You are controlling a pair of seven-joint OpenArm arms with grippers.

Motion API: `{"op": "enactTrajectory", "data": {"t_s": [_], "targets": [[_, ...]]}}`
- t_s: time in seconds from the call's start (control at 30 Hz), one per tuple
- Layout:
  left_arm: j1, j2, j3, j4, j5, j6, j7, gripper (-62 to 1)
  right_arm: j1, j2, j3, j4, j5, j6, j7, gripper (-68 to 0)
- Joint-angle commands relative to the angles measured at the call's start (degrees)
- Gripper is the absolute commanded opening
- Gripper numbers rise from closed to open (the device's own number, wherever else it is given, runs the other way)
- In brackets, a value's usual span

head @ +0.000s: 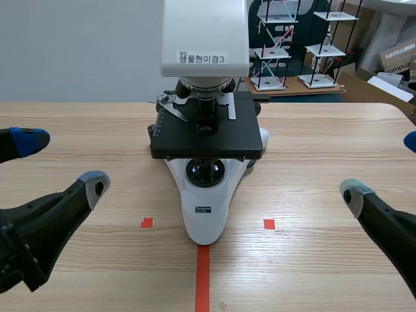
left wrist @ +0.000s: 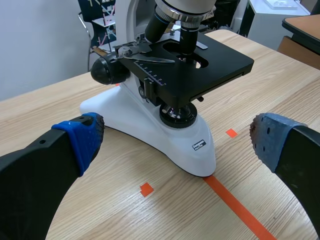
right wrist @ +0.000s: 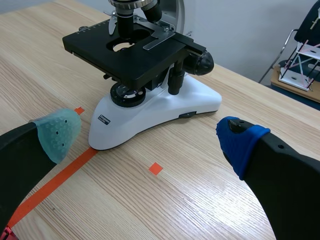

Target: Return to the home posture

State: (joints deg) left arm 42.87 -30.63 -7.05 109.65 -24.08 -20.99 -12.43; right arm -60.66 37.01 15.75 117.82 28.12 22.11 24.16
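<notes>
You had the left gripper point(head: 62, 162) at the microscope's point(head: 205, 221) 8 o'clock, fingers wide. The right gripper point(head: 383, 166) sat at 4 o'clock, fingers equally wide.

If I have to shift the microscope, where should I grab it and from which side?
Probably the white base, low at its wide rear, left claw and right claw each coming in from its own side. The black stage overhangs it, blocking a top approach, and the front narrows to a rounded nose that would likely slip.
</notes>
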Motion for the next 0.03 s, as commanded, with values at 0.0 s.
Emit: {"op": "enactTrajectory", "data": {"t_s": [0.0], "targets": [[0.09,0.13,-0.04,0.66,-0.37,0.31,-1.01,0.6,0.66,0.59,0.39,0.42,0.83,0.04,1.03,-8.0]]}}
